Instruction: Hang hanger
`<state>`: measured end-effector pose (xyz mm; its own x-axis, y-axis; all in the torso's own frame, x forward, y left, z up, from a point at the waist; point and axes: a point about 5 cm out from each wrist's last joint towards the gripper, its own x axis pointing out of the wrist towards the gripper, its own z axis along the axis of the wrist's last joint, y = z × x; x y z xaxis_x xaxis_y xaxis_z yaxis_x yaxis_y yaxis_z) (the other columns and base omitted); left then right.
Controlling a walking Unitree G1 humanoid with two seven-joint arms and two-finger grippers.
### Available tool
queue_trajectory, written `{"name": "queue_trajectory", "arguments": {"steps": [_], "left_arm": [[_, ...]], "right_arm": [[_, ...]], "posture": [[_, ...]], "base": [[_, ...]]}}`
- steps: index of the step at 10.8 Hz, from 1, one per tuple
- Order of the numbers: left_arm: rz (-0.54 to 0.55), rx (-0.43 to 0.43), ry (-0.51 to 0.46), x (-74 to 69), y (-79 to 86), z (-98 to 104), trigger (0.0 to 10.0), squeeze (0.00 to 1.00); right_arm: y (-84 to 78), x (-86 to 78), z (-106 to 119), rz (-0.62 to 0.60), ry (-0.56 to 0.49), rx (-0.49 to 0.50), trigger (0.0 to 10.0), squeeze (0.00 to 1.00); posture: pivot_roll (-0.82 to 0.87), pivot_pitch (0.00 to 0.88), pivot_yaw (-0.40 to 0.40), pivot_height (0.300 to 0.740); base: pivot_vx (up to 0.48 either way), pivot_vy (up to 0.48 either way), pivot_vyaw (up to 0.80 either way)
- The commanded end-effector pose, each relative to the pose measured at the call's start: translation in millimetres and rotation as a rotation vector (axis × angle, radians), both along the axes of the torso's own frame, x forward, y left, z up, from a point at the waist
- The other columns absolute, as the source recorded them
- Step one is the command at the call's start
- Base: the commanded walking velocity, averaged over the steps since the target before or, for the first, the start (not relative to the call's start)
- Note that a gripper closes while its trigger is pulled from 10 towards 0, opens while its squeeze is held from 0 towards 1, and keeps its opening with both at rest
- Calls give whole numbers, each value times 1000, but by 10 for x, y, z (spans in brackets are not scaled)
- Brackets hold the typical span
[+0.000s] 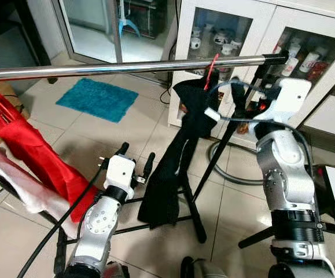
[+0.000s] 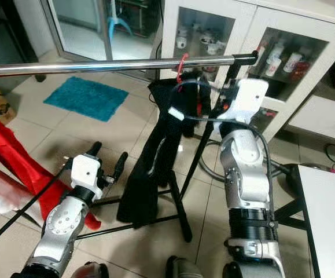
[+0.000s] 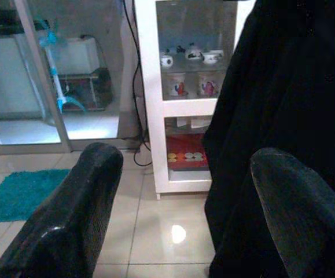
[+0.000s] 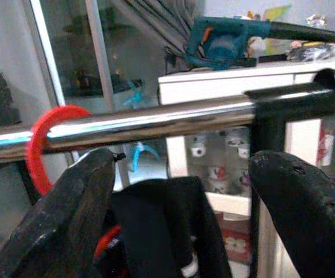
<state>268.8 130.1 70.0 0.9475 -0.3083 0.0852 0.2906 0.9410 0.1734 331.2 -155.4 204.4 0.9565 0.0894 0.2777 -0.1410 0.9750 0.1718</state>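
Raised near the rail's end, the right gripper (image 4: pixel 179 214) has its two black fingers spread wide with nothing between them, the rail and the red hook showing beyond them in the right wrist view. That red hanger hook (image 4: pixel 40 139) is looped over the chrome rail (image 1: pixel 126 67), and from it the black garment (image 1: pixel 176 156) hangs straight down, so the hanging looks done, or nearly so. To finish well, I would judge that the hook should be checked to sit fully over the bar, and the arm then drawn back level and slowly, so neither finger catches the cloth or nudges the hook along the smooth tube. The left gripper (image 1: pixel 137 165) waits low beside the garment's lower half, its fingers likewise parted and empty. The rail is a polished, round metal tube, bright with reflections, capped by a matte black fitting (image 4: pixel 289 98) on black stand legs; the hook is thin, glossy plastic; the garment is soft, dull and limp, folding on itself. Red fabric (image 1: pixel 28 150) drapes at the left over pale cloth, and behind stands a white glass-fronted cabinet (image 1: pixel 236 35) of cups on a glossy tiled floor.
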Motion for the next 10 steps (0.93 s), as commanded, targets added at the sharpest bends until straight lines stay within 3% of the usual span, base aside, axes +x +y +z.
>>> {"name": "queue_trajectory", "arguments": {"steps": [1, 2, 4, 7, 8, 10], "left_arm": [[-23, 6, -4, 14, -56, -7, 10000, 0], [-26, 6, -4, 26, -71, -8, 10000, 0], [-186, 29, -34, 89, -410, 104, 10000, 0], [-337, 17, -33, 132, -682, 185, 10000, 0], [-337, 13, -30, 141, -675, 188, 10000, 0], [-284, 29, -28, 110, -506, 153, 10000, 0]], "right_arm": [[66, -27, 26, 11, 19, 9, 10000, 0], [111, -38, 20, 28, 30, 12, 10000, 0], [83, -22, -29, 26, 54, 6, 10000, 0], [16, 47, -24, 10, 78, -34, 10000, 0], [-5, 68, -7, 6, 75, -37, 10000, 0], [35, 97, 16, 19, 61, -41, 10000, 0]], "posture": [[-72, 93, -49, 740], [-71, 91, -50, 740], [-72, 89, -46, 740], [-73, 78, -34, 740], [-73, 76, -33, 740], [-57, 72, -30, 740]], "base": [[0, 0, 0], [0, 0, 0], [0, 0, 0], [0, 0, 0], [0, 0, 0], [0, 0, 0]]}}
